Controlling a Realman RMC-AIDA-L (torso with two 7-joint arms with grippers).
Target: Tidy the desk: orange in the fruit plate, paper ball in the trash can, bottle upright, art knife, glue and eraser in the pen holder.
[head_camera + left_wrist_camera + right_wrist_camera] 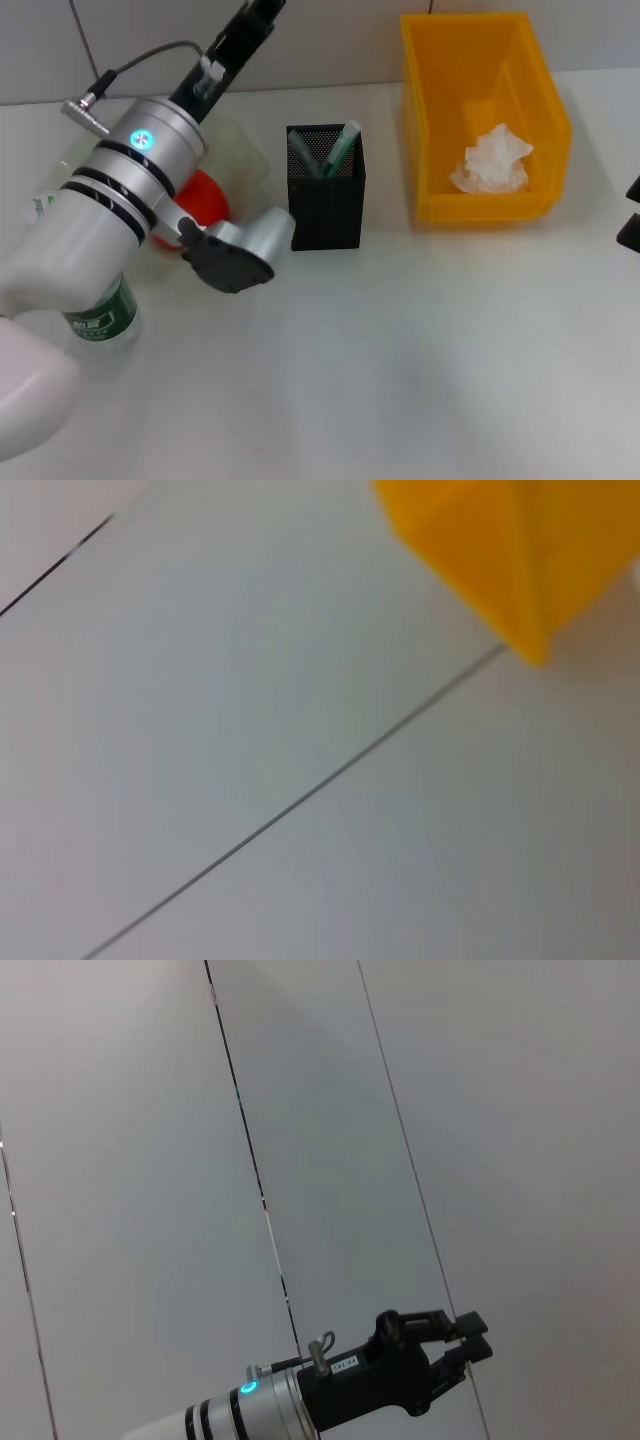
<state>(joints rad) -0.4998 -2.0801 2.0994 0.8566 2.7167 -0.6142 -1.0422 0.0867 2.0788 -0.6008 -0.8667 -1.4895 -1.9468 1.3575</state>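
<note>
From my head camera I see my left arm point(120, 210) reaching up and forward across the left side of the white desk point(400, 360), its wrist raised above the back of the table, with the left gripper point(262, 8) running out of the top edge of the picture, so this view does not let me judge its fingers. Under that arm stands the bottle point(105, 315), upright with its green label facing me, and just behind it the orange point(205, 200) sits in the clear fruit plate point(245, 160), partly hidden by my forearm. The black mesh pen holder point(326, 190) stands in the middle of the desk with green-tipped items point(340, 150) sticking out of it; I cannot tell which of them is the knife, the glue or the eraser. To its right the yellow trash can point(485, 115) holds the crumpled paper ball point(492, 160). Only a dark sliver of my right arm point(630, 215) shows at the right edge. My left wrist camera shows just the pale wall with its thin seams and one corner of the trash can point(520, 550). My right wrist camera looks at the wall and catches the left gripper point(475, 1337) from afar: its two dark fingers stand slightly parted with nothing between them.
</note>
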